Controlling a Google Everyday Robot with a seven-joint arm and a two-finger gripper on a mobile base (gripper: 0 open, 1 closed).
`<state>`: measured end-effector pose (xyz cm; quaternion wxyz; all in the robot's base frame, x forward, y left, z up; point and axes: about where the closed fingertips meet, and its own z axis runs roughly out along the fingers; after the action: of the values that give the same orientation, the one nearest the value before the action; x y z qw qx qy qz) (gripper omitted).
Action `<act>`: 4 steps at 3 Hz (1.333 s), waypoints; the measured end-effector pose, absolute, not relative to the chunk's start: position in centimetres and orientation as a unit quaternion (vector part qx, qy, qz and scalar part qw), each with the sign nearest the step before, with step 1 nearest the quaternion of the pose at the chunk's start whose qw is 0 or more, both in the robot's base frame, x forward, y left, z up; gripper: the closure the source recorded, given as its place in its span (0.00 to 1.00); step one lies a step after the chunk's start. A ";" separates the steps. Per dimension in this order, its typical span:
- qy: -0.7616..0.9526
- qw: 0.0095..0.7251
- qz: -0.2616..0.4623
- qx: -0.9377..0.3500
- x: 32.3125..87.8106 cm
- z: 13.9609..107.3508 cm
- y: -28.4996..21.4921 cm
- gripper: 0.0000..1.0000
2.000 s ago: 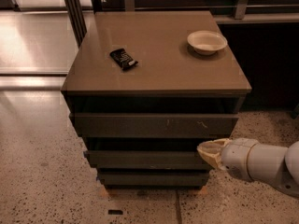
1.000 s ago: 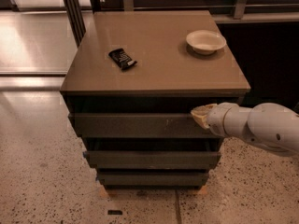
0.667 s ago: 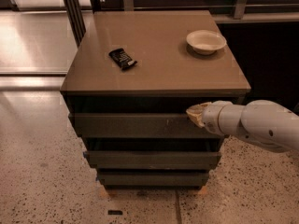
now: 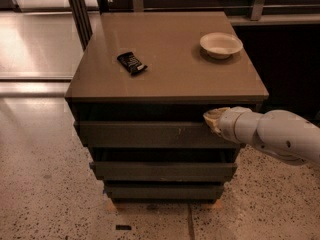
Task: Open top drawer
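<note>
The top drawer [image 4: 145, 134] is the widest of three dark grey-brown fronts under the brown cabinet top [image 4: 170, 69]. Its flat front has small pale scuffs right of centre and sits slightly out from the cabinet, with a dark gap above it. My gripper [image 4: 211, 119] comes in from the right on a white arm [image 4: 280, 136]. Its pale tip is at the top right edge of the top drawer's front, at the dark gap under the cabinet top.
A dark snack packet [image 4: 132, 63] and a pale bowl [image 4: 220, 44] lie on the cabinet top. Two narrower drawer fronts [image 4: 162, 171] sit below. Speckled floor [image 4: 45, 194] lies left and in front. Metal posts [image 4: 77, 9] stand behind at the left.
My gripper has come in level to the top drawer's upper edge and moved a little left along it. The drawers, packet and bowl have not moved.
</note>
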<state>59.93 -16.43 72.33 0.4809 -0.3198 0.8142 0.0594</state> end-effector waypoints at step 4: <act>0.841 0.460 0.031 -0.282 62.6 68.9 -18.1 1.00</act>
<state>62.60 -18.07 68.90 0.4605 -0.2820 0.8411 0.0305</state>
